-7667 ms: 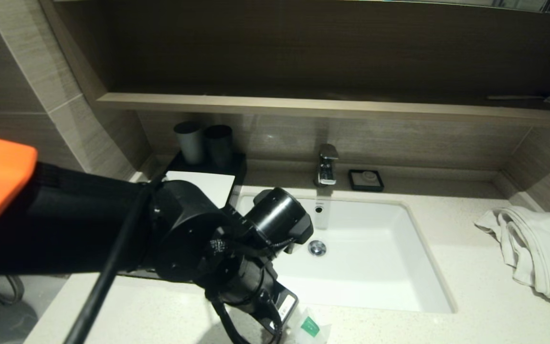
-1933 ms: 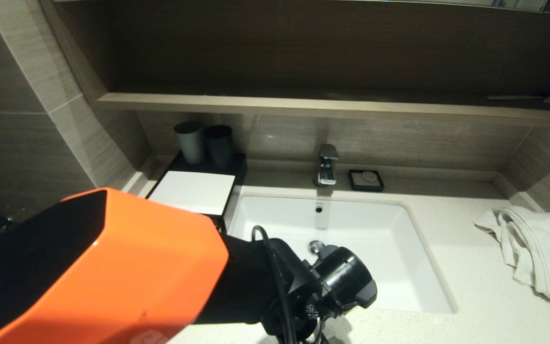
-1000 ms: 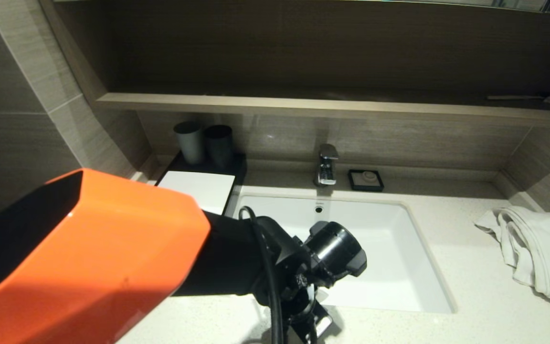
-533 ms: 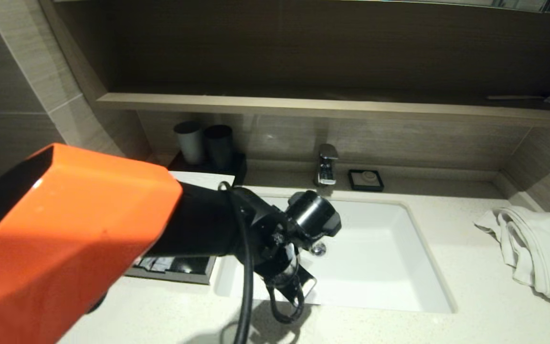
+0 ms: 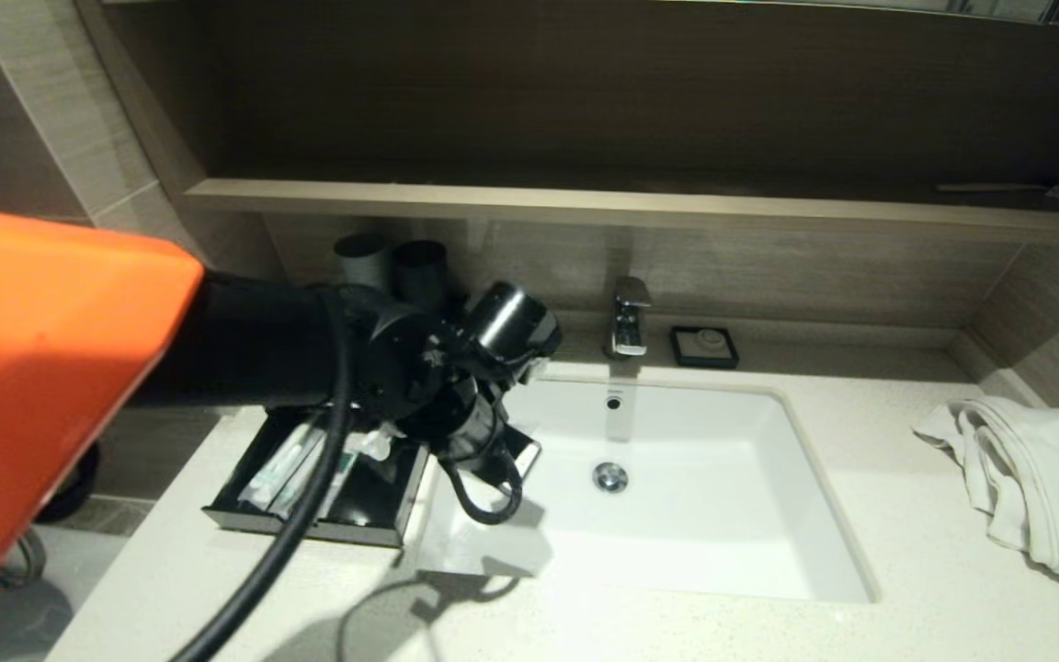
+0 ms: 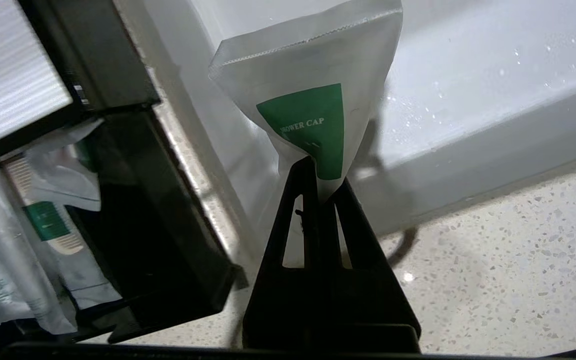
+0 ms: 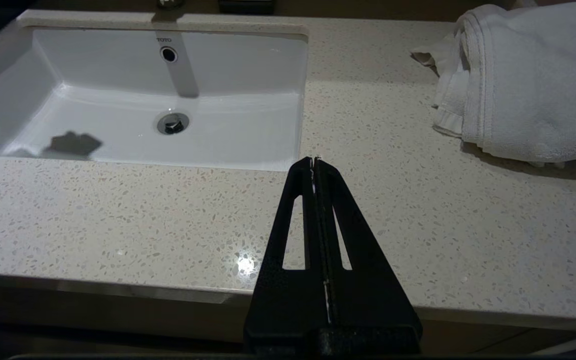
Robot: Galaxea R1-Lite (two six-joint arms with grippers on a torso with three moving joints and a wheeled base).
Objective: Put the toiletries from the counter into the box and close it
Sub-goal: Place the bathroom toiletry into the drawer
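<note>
The box [image 5: 313, 478] sits left of the white rectangular sink [image 5: 723, 515], a low black case with its drawer pulled out toward the front edge of the speckled off-white stone counter [image 5: 906, 570]. Inside the drawer lie several crinkly clear and white plastic packets [image 6: 53, 235] with green marks, long thin ones alongside shorter ones; I cannot count them surely. 2 dark round cups [image 5: 392, 267] stand behind the box, left of the sink.

The left arm reaches in from the left, an orange shell then a black wrist, ending over the sink's left rim. The left gripper [image 6: 316, 172] has its thin black fingers pinched together on the lower corner of 1 frosted white sachet [image 6: 308, 95], flat, with a crimped top seam and a green patch reading "SHOWER CAP"; it hangs over the sink's left wall, just beside the open drawer.

The right gripper [image 7: 314, 161] hovers over the counter at the sink's front right corner, fingers pressed together on nothing. A rumpled white terry towel [image 5: 1035, 478] lies right of the sink.
</note>
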